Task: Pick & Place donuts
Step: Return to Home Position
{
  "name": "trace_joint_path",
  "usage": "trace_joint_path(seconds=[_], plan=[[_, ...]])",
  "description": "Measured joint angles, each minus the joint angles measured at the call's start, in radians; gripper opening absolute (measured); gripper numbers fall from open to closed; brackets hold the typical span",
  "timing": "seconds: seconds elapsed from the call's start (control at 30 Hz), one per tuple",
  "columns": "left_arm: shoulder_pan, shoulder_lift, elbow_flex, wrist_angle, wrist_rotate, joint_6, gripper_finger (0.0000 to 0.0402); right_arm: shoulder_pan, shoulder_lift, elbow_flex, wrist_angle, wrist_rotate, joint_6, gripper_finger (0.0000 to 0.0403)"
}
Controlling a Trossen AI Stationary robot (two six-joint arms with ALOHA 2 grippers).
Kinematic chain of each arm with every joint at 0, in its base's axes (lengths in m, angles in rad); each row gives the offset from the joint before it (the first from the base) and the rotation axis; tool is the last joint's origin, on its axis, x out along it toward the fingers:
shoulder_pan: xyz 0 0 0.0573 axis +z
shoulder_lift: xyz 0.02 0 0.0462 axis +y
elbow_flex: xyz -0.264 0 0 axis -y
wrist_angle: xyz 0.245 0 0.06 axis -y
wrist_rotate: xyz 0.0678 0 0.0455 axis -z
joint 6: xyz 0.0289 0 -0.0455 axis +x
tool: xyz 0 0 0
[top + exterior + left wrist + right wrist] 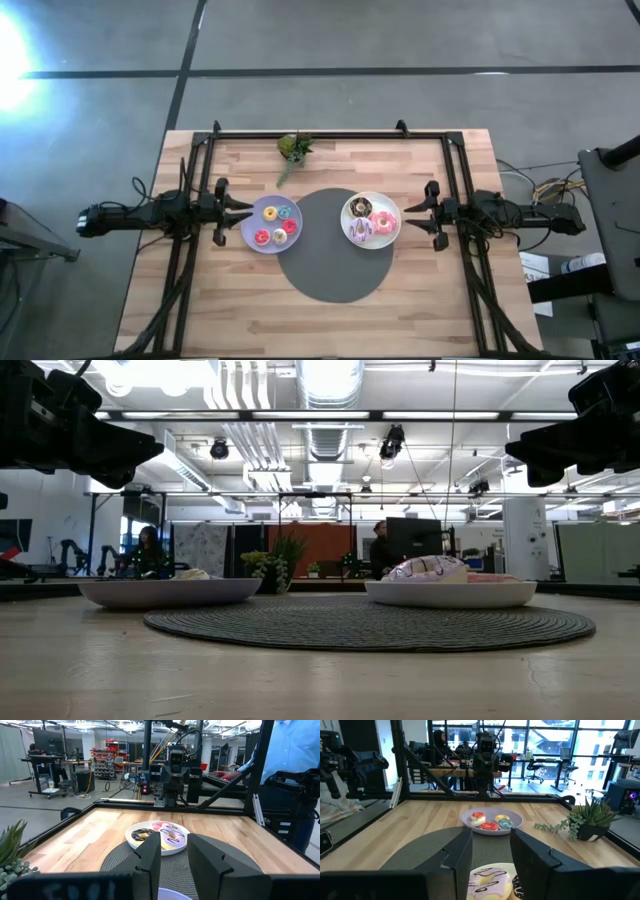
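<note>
Several small donuts, red, pink, orange and teal, lie on the lavender plate, also seen in the right wrist view. Three larger donuts, brown, pink and lavender-frosted, lie on the white plate, also seen in the left wrist view. Both plates sit partly on the round grey mat. My left gripper hangs mostly closed above the table at the lavender plate's left edge. My right gripper hangs mostly closed at the white plate's right edge.
A small green plant stands near the table's far edge, behind the plates. A black frame runs along the far edge and both sides. A person in a blue shirt stands beyond the table's right side. Bare wood lies toward the near edge.
</note>
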Motion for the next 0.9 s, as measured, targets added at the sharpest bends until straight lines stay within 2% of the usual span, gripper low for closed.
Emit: trace_joint_path(seconds=[0.37, 0.9], plan=[[0.0, 0.0, 0.0, 0.0, 0.0, 0.0, 0.0071, 0.0, 0.0, 0.0, 0.0, 0.0, 0.0, 0.0135], [0.0, 0.0, 0.0, 0.0, 0.0, 0.0, 0.0071, 0.0, 0.0, 0.0, 0.0, 0.0, 0.0, 0.0127]])
